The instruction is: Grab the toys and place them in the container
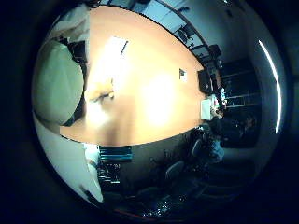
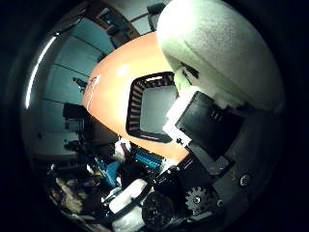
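Observation:
A large pale, rounded soft toy [image 2: 217,48] fills much of the right thumb side palm view, close against the palm. It also shows in the right little finger side palm view [image 1: 56,84]. My right hand [image 2: 198,121] has white and black fingers curled beside the toy and holds a container above the orange table [image 2: 116,82]. The container [image 2: 131,104] has a black rim and a pale inside. In the right little finger side palm view a small tan thing [image 1: 101,91] lies on the table [image 1: 149,93] beside the toy.
Office chairs [image 1: 173,173] stand along one side of the table. A dark box [image 1: 204,80] and a white thing [image 1: 206,109] sit at the table's far edge. Shelves and clutter [image 2: 87,174] stand beyond the table's end.

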Controlling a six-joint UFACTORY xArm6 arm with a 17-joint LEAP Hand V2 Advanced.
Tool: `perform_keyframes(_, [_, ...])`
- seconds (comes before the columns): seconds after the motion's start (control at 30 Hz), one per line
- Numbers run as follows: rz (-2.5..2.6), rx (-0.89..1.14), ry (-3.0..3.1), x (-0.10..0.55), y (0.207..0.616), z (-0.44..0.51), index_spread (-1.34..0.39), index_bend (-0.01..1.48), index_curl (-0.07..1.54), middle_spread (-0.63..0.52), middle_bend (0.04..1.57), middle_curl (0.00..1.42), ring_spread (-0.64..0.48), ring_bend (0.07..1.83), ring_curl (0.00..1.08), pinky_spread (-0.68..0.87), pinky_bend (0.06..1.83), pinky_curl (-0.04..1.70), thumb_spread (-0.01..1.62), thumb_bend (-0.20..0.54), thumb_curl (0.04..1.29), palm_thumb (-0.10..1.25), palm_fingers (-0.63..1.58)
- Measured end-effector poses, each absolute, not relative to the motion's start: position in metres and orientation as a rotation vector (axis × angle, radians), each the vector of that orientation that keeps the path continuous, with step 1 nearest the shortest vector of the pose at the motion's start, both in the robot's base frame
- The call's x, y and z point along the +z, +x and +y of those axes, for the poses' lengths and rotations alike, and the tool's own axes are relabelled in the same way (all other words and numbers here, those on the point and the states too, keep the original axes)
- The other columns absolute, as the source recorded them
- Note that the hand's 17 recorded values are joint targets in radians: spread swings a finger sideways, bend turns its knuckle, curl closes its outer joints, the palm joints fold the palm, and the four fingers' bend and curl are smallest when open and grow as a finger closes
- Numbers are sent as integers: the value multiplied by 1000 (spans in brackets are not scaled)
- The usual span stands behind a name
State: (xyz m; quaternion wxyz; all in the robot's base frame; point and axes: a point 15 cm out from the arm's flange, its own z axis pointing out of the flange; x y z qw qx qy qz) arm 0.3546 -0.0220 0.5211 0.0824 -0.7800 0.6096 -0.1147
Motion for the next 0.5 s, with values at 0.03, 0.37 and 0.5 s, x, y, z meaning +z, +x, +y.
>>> perform_keyframes(0.03, [1792,-340,-2337,523,355,-7,-244,1085,806,-129,1346,712,-204,1387,691,-195,1228,870,753,-17,797,1028,1102])
perform_keyframes(0.37, [1585,-344,-2347,517,367,100,-243,1080,816,-132,1345,720,-209,1372,711,-210,1180,940,724,-16,833,1039,1101])
perform_keyframes(0.5, [1543,-353,-2338,501,377,120,-244,1077,819,-133,1342,723,-210,1367,717,-215,1167,960,714,-19,839,1042,1103])
